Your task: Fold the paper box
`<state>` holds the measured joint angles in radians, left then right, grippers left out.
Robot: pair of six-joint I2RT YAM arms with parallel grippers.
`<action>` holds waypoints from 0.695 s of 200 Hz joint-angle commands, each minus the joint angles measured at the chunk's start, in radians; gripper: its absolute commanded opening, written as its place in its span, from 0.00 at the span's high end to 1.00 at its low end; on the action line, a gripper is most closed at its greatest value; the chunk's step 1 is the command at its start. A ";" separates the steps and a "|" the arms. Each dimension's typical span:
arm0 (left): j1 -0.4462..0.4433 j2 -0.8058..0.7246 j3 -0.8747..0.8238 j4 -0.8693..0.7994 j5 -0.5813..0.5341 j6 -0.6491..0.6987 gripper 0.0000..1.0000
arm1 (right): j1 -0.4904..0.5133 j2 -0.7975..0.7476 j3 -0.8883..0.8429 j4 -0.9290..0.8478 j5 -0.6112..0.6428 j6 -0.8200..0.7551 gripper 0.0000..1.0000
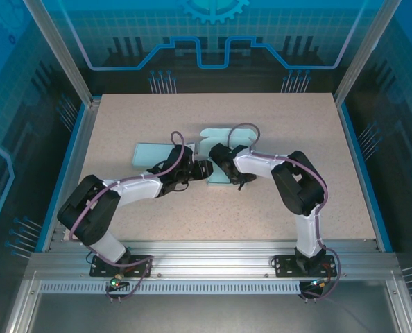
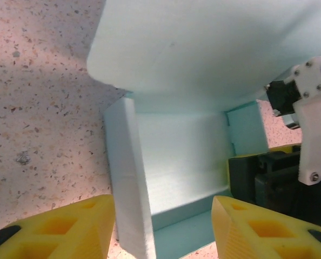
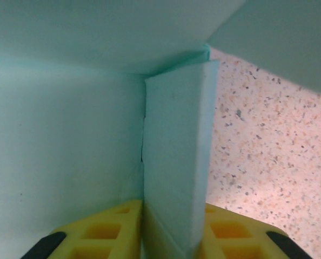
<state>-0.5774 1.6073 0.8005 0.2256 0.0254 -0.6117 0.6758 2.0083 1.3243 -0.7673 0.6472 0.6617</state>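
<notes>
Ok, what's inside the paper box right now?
Nothing loose shows inside the paper box, just its bare teal floor and walls. Its big flap overhangs, hiding the far part.

A pale mint-green paper box (image 3: pixel 63 140) takes up the left and top of the frame: a broad flat panel, with another panel overhanging above. One upright side wall (image 3: pixel 176 140) stands edge-on in the middle, meeting the broad panel at a crease. The right gripper (image 3: pixel 174 229) sits at the bottom edge, its yellow plastic fingers (image 3: pixel 104 229) parted on either side of that wall. To the right lies a beige speckled tabletop (image 3: pixel 268 162).
</notes>
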 commanded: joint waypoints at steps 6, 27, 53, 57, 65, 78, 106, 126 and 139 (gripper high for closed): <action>-0.004 -0.028 -0.008 -0.034 -0.025 0.014 0.48 | 0.012 -0.045 0.031 -0.051 0.019 -0.050 0.66; -0.005 -0.033 0.001 -0.046 -0.026 0.027 0.48 | -0.001 -0.058 0.064 -0.036 0.005 -0.073 0.63; -0.005 -0.039 0.010 -0.060 -0.028 0.044 0.48 | -0.010 -0.057 0.085 -0.028 0.001 -0.083 0.62; -0.005 -0.040 0.010 -0.061 -0.029 0.043 0.48 | -0.011 -0.058 0.087 -0.023 -0.003 -0.084 0.62; -0.004 -0.040 0.011 -0.063 -0.029 0.046 0.48 | -0.013 -0.059 0.085 -0.011 -0.016 -0.089 0.62; -0.004 -0.040 0.011 -0.063 -0.030 0.046 0.48 | -0.018 -0.058 0.085 0.013 -0.038 -0.095 0.62; -0.005 -0.036 0.012 -0.059 -0.028 0.044 0.48 | -0.032 -0.024 0.098 0.029 -0.047 -0.097 0.64; -0.005 -0.034 0.013 -0.059 -0.028 0.044 0.48 | -0.042 0.009 0.107 0.019 -0.036 -0.096 0.64; -0.004 -0.034 0.012 -0.059 -0.028 0.046 0.48 | -0.045 0.023 0.104 0.019 -0.028 -0.097 0.70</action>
<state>-0.5774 1.5955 0.7994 0.1833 0.0143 -0.5930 0.6464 1.9881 1.4105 -0.7422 0.6136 0.5713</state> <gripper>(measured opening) 0.518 0.347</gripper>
